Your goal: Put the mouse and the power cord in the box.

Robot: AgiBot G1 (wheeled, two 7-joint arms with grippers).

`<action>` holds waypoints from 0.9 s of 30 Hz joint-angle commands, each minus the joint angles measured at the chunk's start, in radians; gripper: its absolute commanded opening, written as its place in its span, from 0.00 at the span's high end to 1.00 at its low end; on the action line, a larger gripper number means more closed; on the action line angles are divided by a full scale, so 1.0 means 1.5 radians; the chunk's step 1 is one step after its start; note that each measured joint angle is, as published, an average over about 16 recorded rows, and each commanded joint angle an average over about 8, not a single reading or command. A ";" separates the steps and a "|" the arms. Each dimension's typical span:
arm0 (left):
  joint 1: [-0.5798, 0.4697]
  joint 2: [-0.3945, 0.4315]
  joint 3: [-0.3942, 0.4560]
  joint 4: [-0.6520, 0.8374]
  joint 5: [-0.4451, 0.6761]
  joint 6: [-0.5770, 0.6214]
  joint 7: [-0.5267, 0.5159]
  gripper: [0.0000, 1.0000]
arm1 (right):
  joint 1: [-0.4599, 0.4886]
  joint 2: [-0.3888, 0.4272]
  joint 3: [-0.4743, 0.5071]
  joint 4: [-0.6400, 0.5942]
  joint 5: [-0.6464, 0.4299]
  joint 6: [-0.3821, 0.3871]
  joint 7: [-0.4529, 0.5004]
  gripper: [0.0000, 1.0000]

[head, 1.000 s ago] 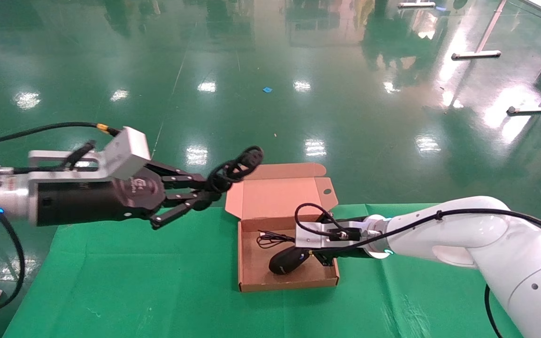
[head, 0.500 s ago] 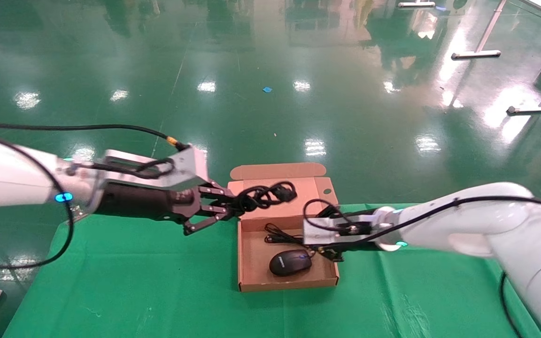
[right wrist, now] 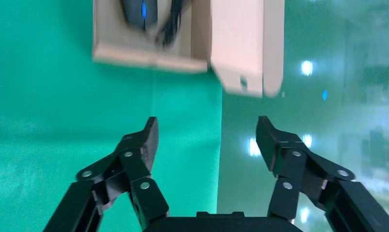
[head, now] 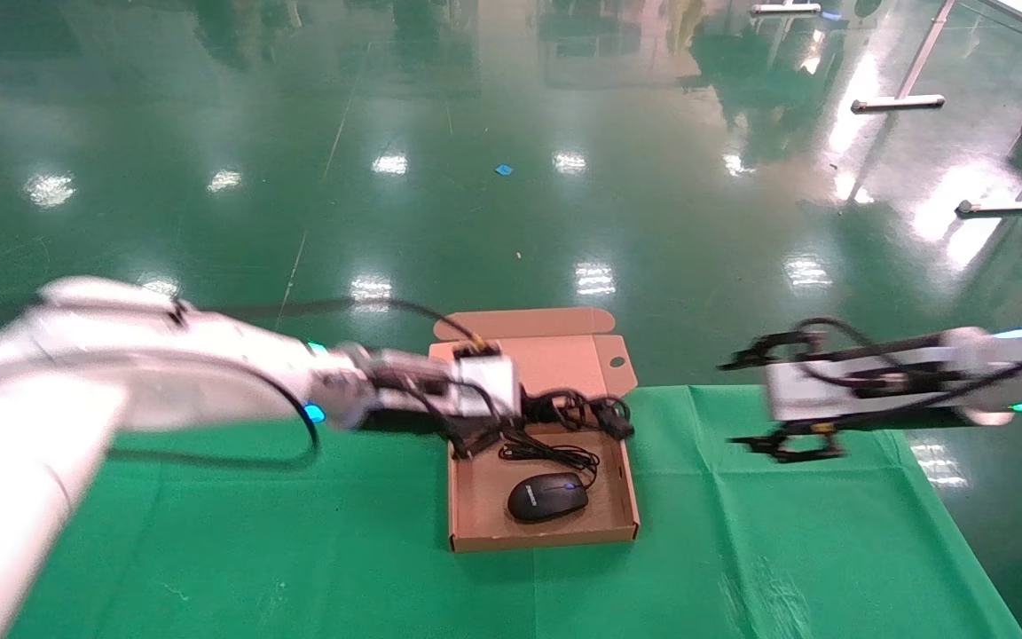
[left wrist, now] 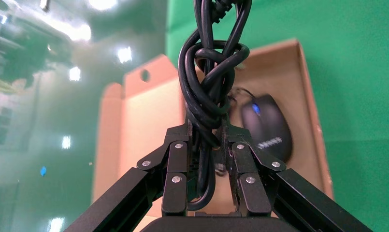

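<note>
Meanwhile, at frame centre, the left gripper (left wrist: 208, 145) held the power cord (left wrist: 209, 92) tight above the box (head: 474, 497), where the mouse (head: 546, 496) lay; the right gripper (right wrist: 207, 140), at the right, was wide.

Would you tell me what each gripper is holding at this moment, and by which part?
The left gripper clamps the power cord by its knotted coils. The right gripper is open and holds nothing.

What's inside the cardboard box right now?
The mouse and its thin cable lie in the box. The left gripper holds the power cord over the rear, covering that floor.
</note>
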 commanded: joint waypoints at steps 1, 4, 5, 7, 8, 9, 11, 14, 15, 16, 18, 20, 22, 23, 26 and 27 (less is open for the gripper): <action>0.049 -0.001 0.024 -0.082 -0.004 -0.038 -0.033 1.00 | 0.014 0.026 -0.002 -0.007 -0.004 -0.014 -0.011 0.00; 0.074 -0.003 0.095 -0.136 -0.009 -0.075 -0.097 1.00 | 0.021 0.050 -0.004 -0.008 -0.008 -0.031 -0.010 0.00; 0.079 -0.004 0.117 -0.148 -0.011 -0.085 -0.118 1.00 | 0.022 0.055 -0.004 -0.007 -0.008 -0.035 -0.009 0.00; 0.085 -0.005 0.154 -0.165 -0.015 -0.100 -0.155 0.94 | 0.023 0.063 -0.005 -0.005 -0.009 -0.041 -0.006 0.00; 0.089 -0.005 0.171 -0.174 -0.017 -0.107 -0.174 0.84 | 0.024 0.067 -0.005 -0.004 -0.010 -0.045 -0.004 0.00; 0.092 -0.005 0.187 -0.182 -0.019 -0.113 -0.190 0.71 | 0.024 0.070 -0.006 -0.002 -0.010 -0.047 -0.003 0.00; 0.097 -0.005 0.211 -0.193 -0.023 -0.121 -0.214 0.46 | 0.025 0.074 -0.006 0.000 -0.010 -0.050 -0.001 0.00; 0.103 -0.006 0.229 -0.204 -0.025 -0.128 -0.228 0.10 | 0.026 0.078 -0.006 0.002 -0.010 -0.053 0.000 0.00; 0.104 -0.006 0.234 -0.206 -0.025 -0.130 -0.231 0.02 | 0.027 0.079 -0.006 0.002 -0.010 -0.054 0.000 0.00; 0.103 -0.006 0.234 -0.205 -0.026 -0.130 -0.230 0.00 | 0.026 0.079 -0.006 0.003 -0.010 -0.053 0.000 0.00; 0.102 -0.006 0.231 -0.202 -0.026 -0.128 -0.226 0.00 | 0.025 0.077 -0.006 0.003 -0.010 -0.052 0.000 0.00; 0.100 -0.006 0.226 -0.199 -0.026 -0.127 -0.223 0.00 | 0.025 0.076 -0.006 0.003 -0.010 -0.051 0.000 0.00; 0.098 -0.006 0.221 -0.194 -0.026 -0.124 -0.220 0.00 | 0.024 0.074 -0.006 0.002 -0.010 -0.049 -0.001 0.00; 0.097 -0.006 0.219 -0.193 -0.026 -0.123 -0.219 0.00 | 0.024 0.074 -0.006 0.002 -0.010 -0.049 -0.001 0.00; 0.097 -0.009 0.212 -0.193 -0.029 -0.119 -0.217 0.00 | 0.021 0.074 -0.003 0.006 -0.007 -0.049 0.002 0.00; 0.098 -0.011 0.209 -0.195 -0.032 -0.117 -0.218 0.00 | 0.018 0.075 -0.001 0.009 -0.005 -0.049 0.005 0.00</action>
